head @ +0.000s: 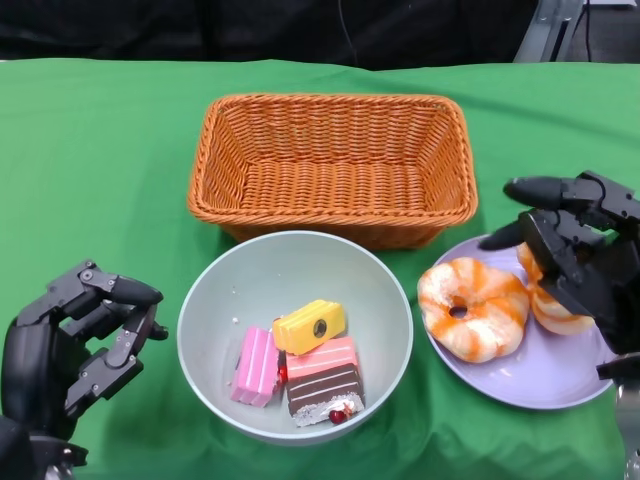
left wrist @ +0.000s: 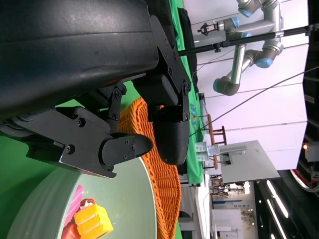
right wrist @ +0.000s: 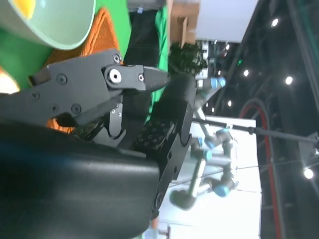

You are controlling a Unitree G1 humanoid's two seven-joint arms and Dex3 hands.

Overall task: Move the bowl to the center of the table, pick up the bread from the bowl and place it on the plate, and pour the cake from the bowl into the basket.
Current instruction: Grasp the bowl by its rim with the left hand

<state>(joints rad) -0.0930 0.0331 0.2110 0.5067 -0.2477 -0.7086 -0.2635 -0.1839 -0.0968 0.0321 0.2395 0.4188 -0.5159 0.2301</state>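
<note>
Green cloth covers the table (head: 100, 150); behind it the wrist views show a bright hall with other robot arms on stands.

We note the bowl (head: 250, 290) sitting near the middle of the near edge, just in front of the wicker basket (head: 332, 165), its far rim close to the basket's near wall. That placement suits the pour: a short tip forward should carry the contents over the wall. Three cake pieces lie in the bowl: a pink slice (head: 257, 365), a yellow one (head: 311, 326) and a chocolate-layered one (head: 323, 381), all touching. No bread shows in the bowl. Two orange-glazed rings of bread rest on the plate (head: 520, 385) to the right, the nearer one (head: 472, 308) in full sight, the other (head: 548, 300) partly hidden by the right hand. We judge the bread step done and the pour still to come.

Right hand (head: 580, 255) hangs over the far side of the plate, fingers partly curled and closing, holding nothing we can see; whether it touches the hidden bread we cannot tell.

Left hand (head: 75, 345) sits just beside the bowl's left wall, fingers loosely curled but apart, empty, not touching the rim. Its pose reads as readiness to grasp the bowl.
</note>
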